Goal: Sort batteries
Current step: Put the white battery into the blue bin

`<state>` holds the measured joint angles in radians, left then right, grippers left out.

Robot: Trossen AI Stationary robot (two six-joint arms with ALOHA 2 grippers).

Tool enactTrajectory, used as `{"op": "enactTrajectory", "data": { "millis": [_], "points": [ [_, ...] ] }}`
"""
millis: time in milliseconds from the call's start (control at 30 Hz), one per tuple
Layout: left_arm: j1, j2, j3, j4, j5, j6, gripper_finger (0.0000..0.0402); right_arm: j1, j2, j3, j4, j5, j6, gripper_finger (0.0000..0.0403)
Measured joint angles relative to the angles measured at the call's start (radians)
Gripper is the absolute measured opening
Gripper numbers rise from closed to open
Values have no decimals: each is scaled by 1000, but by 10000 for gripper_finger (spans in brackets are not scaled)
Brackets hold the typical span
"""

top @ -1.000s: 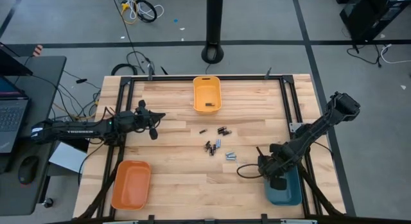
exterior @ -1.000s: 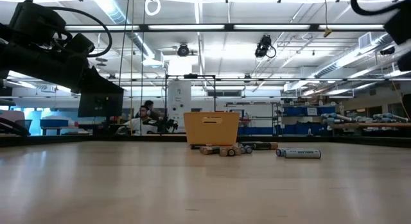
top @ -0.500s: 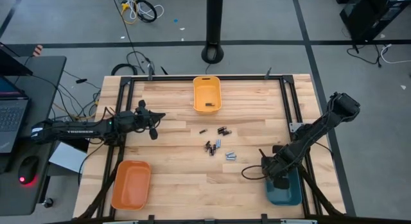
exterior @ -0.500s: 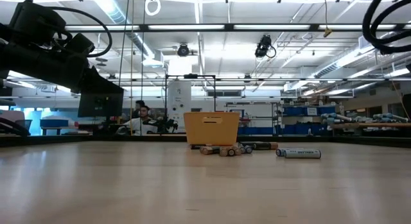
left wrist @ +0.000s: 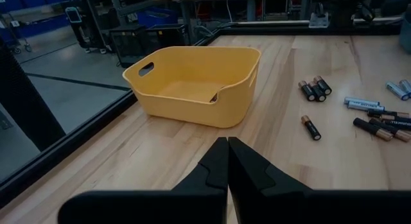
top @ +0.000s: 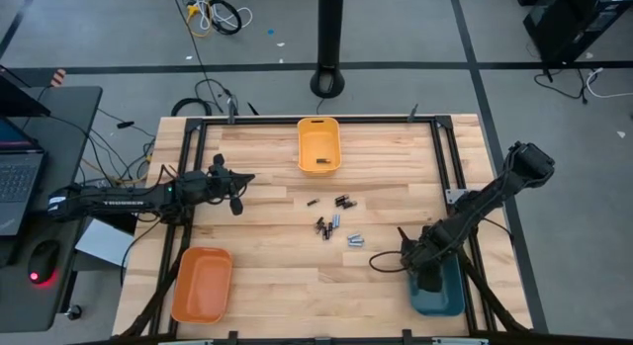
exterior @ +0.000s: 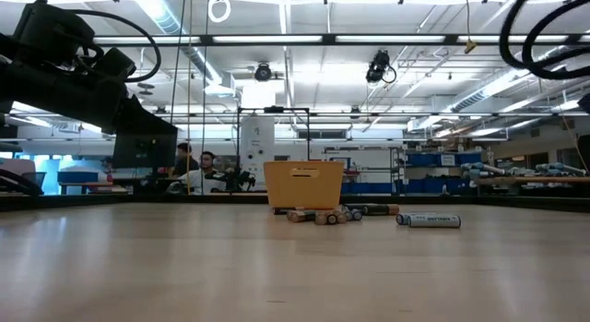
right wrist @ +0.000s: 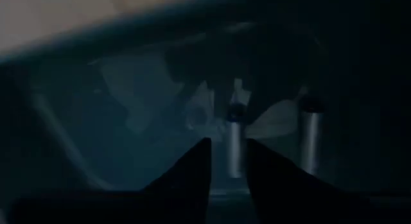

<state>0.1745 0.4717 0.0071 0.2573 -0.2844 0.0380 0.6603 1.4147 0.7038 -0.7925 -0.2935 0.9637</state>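
**Right pincer inside blue bin, left arm parked at counter's left edge**

Hidden/unclear: the right pincer (top: 428, 279) sits down in the blue bin (top: 443, 298), so the high view shows only the dark arm over the bin, not the fingertips. The right wrist view is dark; two pale silvery batteries (right wrist: 234, 142) lie on the bin floor ahead of the fingers, one seen through the gap between them, the other off to the side. Can't tell whether the fingers touch either one. The orange bin (top: 202, 284) at the near left looks bare inside, but detail is too small to be sure. The low view shows the left arm at its upper left but cuts off the right arm; only a cable loop shows at its upper right.

Around: a yellow bin (top: 319, 145) stands at the far middle of the counter (top: 267, 226) with one dark battery inside. Loose batteries (top: 332, 223) lie in a scatter at the middle of the counter, dark ones mixed with a few pale ones, well apart from all three bins. In the left wrist view the yellow bin is ahead with the batteries off to one side. People sit in the room behind the counter in the low view. A laptop and mouse sit on a side desk at far left.

Pincers: the right pincer's fingers stand slightly apart, nothing between them. The left pincer (left wrist: 227, 161) is clenched, empty, hovering over the left part of the counter.
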Motion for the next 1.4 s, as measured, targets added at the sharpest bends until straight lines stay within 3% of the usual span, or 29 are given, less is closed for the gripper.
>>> {"op": "enactTrajectory", "data": {
  "millis": [200, 400, 533, 633, 767, 933, 1133, 1400],
  "points": [
    [0, 0, 0, 0, 0, -10, 12, -25, 0, 103, -79, 8, -26, 138],
    [0, 0, 0, 1, 0, 7, 12, -67, 0, 318, -400, -2, -111, 150],
    [0, 0, 0, 1, 0, 8, 12, -138, -1, 463, -533, 113, -191, 148],
    [0, 0, 0, 1, 0, 8, 12, -217, -1, 509, -488, 199, -247, 146],
    [0, 0, 0, 1, 0, 14, 12, -357, 32, 491, -390, 200, -295, 147],
    [0, 0, 0, 7, 0, 33, 12, -467, 152, 484, -280, 199, -515, 148],
    [0, 0, 0, 7, 0, 34, 12, -516, 317, 484, -30, 200, -702, 148],
    [0, 0, 0, 8, 0, 33, 12, -525, 453, 484, -8, 252, -840, 147]
  ]
}}
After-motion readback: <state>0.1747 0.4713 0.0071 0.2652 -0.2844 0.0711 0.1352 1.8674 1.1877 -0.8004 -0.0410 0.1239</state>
